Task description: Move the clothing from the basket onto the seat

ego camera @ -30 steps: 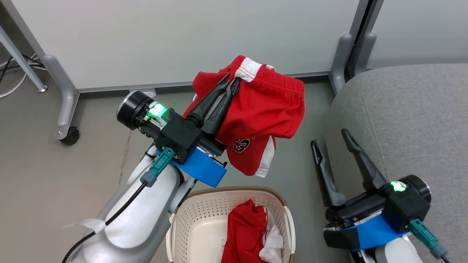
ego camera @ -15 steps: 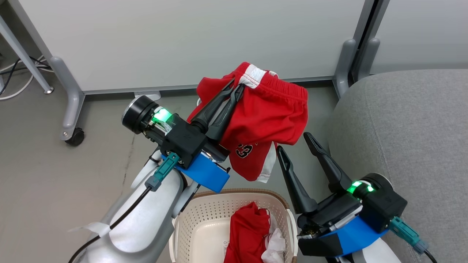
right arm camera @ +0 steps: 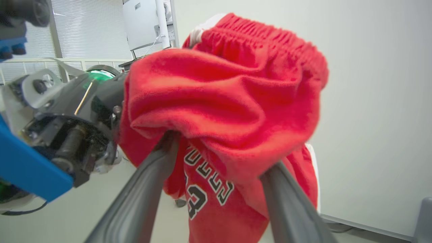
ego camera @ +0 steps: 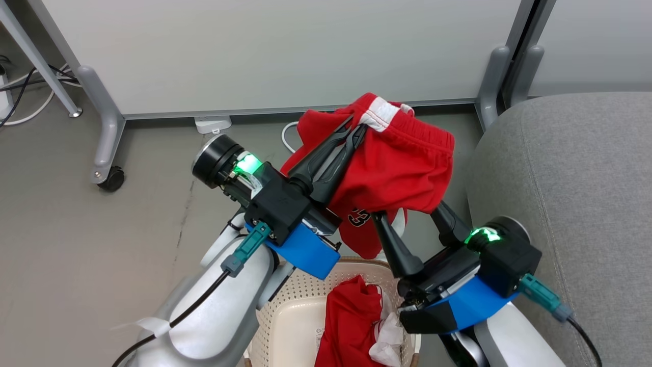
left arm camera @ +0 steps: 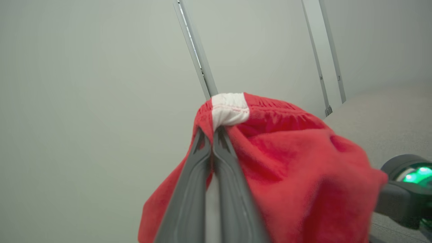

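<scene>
One of two red garments is out of the basket, by the head view: the left gripper (ego camera: 356, 131) holds the shorts (ego camera: 407, 168) aloft over the floor (ego camera: 76, 244), between the basket (ego camera: 300, 300) and the seat (ego camera: 570, 178). The second red garment (ego camera: 349, 326) lies crumpled inside the basket. Nothing is on the seat, so both placements are left, and the task looks under halfway. The right gripper (ego camera: 407, 213) stands spread wide under the hanging cloth, its tips hidden by it. Behind stand a partition panel (ego camera: 280, 51), its caster (ego camera: 113, 178) and a white cable (ego camera: 286, 137); none lies between shorts and seat.

From the left wrist, the two fingers are pressed together on the white stripe of the waistband, and the shorts drape to the right towards the grey cushion.

From the right wrist, the fingers stand well apart, holding nothing, with a fold of the shorts draped over their tips. The right arm itself seems the likeliest obstacle, since it stands between cloth and cushion.
</scene>
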